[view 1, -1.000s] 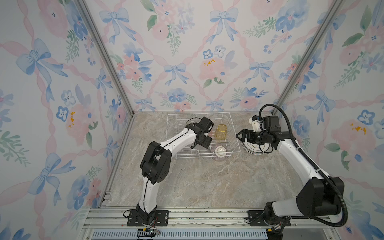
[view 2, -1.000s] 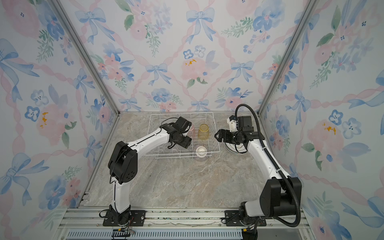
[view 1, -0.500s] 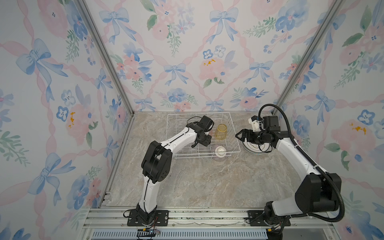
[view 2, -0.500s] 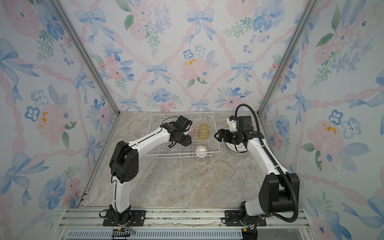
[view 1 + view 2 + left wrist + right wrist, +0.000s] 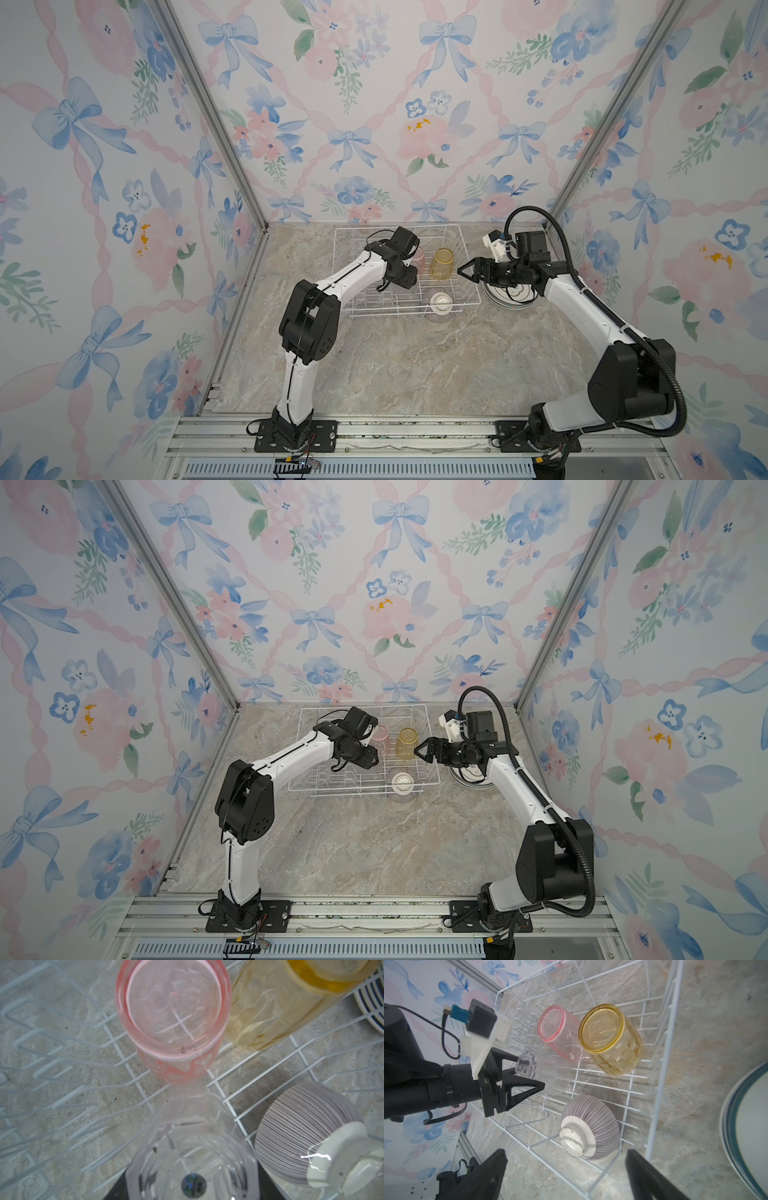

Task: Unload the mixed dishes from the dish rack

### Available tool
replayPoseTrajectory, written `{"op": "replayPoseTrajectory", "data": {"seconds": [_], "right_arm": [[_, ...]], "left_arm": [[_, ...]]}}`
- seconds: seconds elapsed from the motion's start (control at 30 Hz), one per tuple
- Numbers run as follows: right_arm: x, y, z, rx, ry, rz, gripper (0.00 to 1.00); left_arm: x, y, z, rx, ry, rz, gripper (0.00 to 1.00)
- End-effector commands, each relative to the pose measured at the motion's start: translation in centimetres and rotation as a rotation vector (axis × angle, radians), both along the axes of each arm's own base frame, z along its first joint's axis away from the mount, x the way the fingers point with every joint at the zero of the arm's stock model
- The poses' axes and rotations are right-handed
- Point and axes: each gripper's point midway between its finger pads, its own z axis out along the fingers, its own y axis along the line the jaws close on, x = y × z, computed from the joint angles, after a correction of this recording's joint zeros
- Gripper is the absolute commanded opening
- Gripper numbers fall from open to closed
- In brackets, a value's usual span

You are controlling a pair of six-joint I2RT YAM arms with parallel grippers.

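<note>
The white wire dish rack (image 5: 436, 226) (image 5: 401, 705) stands at the back of the table. In it are an upside-down pink tumbler (image 5: 419, 257) (image 5: 176, 1012), a yellow tumbler (image 5: 441, 264) (image 5: 610, 1039) and a purple-striped bowl (image 5: 440, 305) (image 5: 589, 1126) lying tilted, foot outward. My left gripper (image 5: 409, 277) (image 5: 529, 1070) is inside the rack, shut on a clear tumbler (image 5: 193, 1147) (image 5: 527, 1063). My right gripper (image 5: 463, 272) (image 5: 419, 752) hangs open at the rack's right rim, beside the yellow tumbler. In the right wrist view the bowl lies between its fingers (image 5: 496, 1167).
A stack of white dark-rimmed plates (image 5: 509, 301) (image 5: 747, 1126) lies flat on the marble table just right of the rack, under my right forearm. Upright plate dividers (image 5: 52, 1053) fill the rack's left half. Flowered walls close in on three sides.
My left gripper's jaws have closed onto the clear tumbler. My right gripper has moved left from over the plate stack to the rack's right rim.
</note>
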Motion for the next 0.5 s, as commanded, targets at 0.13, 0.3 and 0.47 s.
{"op": "replayPoseTrajectory", "data": {"seconds": [0.13, 0.3, 0.47], "right_arm": [[-0.4, 3.7, 0.8, 0.139, 0.011, 0.096, 0.91], [-0.9, 5.1, 0.9, 0.177, 0.019, 0.135, 0.90], [-1.1, 6.1, 0.6, 0.208, 0.035, 0.154, 0.85]], "left_arm": [[-0.4, -0.6, 4.5, -0.125, -0.021, -0.034, 0.00], [-0.7, -0.6, 6.4, -0.179, -0.034, -0.050, 0.00], [-1.5, -1.0, 9.0, -0.267, -0.054, -0.082, 0.00]]}}
